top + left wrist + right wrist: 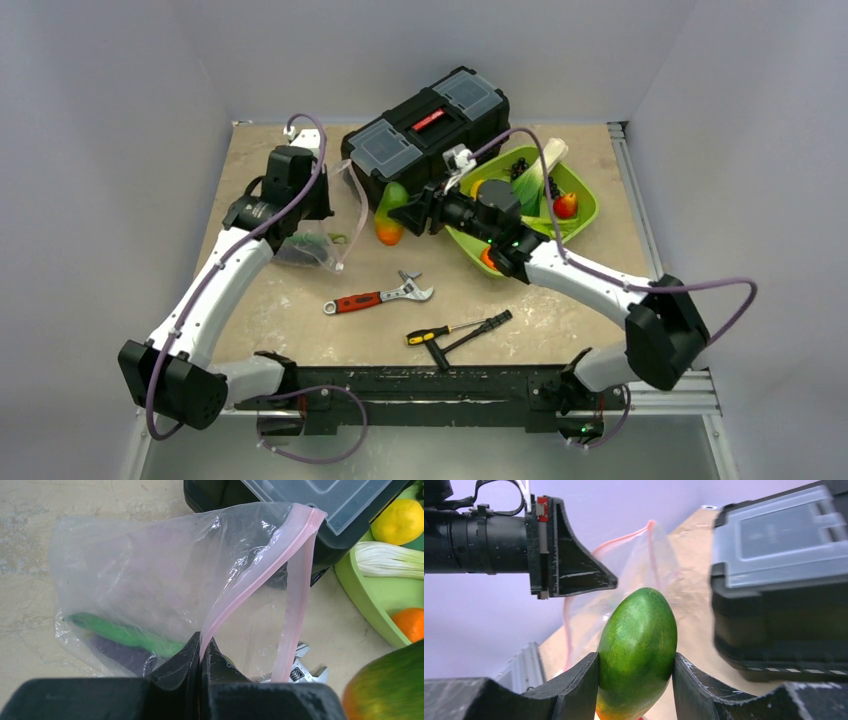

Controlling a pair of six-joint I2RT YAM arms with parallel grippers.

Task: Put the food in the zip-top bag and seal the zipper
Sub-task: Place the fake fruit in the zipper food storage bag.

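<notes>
Left gripper (201,646) is clamped shut on the pink zipper strip (260,566) of the clear crinkly plastic zip-top bag (140,570). It holds the mouth lifted and gaping, just off the left-arm side of the black plastic toolbox (430,130). Slim green pod (120,632) and dark purple piece (117,654) are inside the bag, at the bottom. Right gripper (636,672) pinches a green toy mango with an orange tip (638,640) across its middle. It's airborne in front of the toolbox, just beside the bag mouth, not in. Lime-green plastic tray (585,212) with more toy food sits on the toolbox's right-arm side. Red-handled wrench (378,298) lies nearer the arm bases than the toolbox.
</notes>
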